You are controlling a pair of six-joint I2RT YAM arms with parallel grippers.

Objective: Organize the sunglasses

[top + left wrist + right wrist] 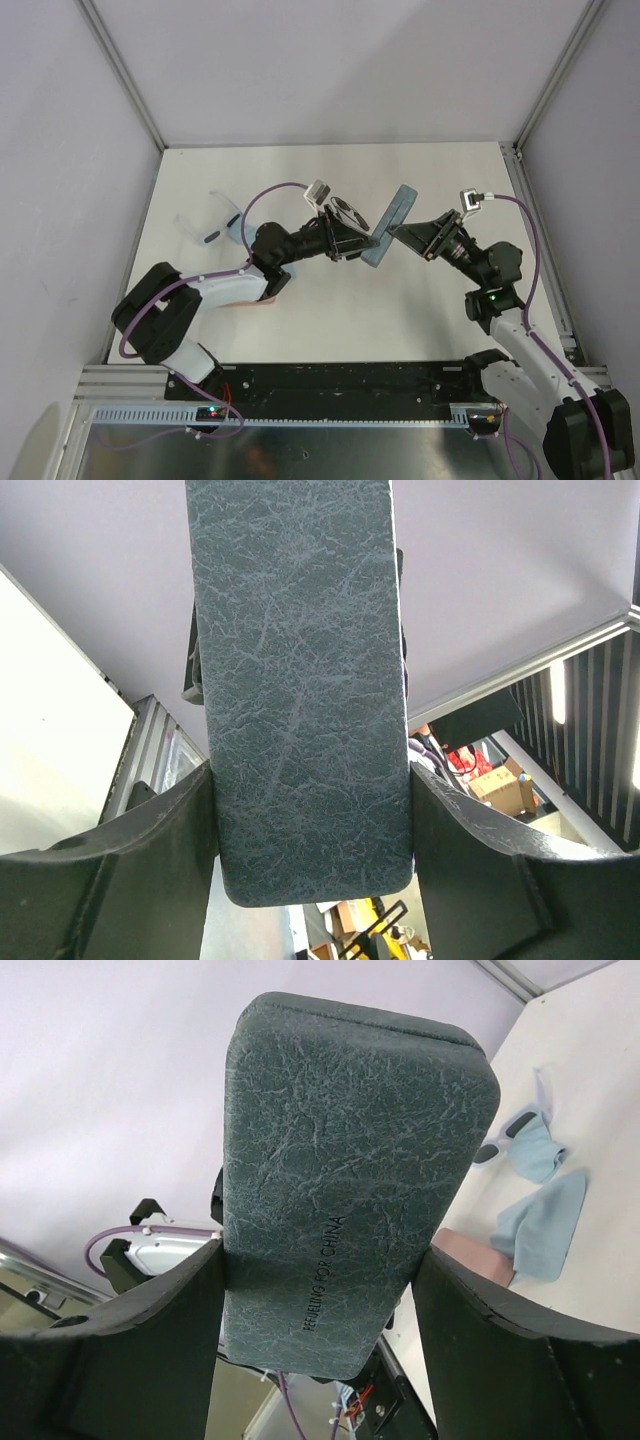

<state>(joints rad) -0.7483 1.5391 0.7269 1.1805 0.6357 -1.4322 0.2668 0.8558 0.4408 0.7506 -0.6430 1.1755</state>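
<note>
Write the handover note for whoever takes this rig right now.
Left claw: shut on one end of the grey-blue case, held above the table.
Right claw: looks shut on its other end.
White-framed sunglasses: on the table far left, beside a light blue cloth.
Dark-framed sunglasses: just beyond the left claw.
Done: neither pair cased.
To do: probably open the case, stow each pair.

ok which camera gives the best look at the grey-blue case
The right wrist view: the grey-blue case shows almost whole there, with a rounded end and printed lettering. The left wrist view cuts off its far end; the top view shows only a small, narrow slanted strip.
</note>
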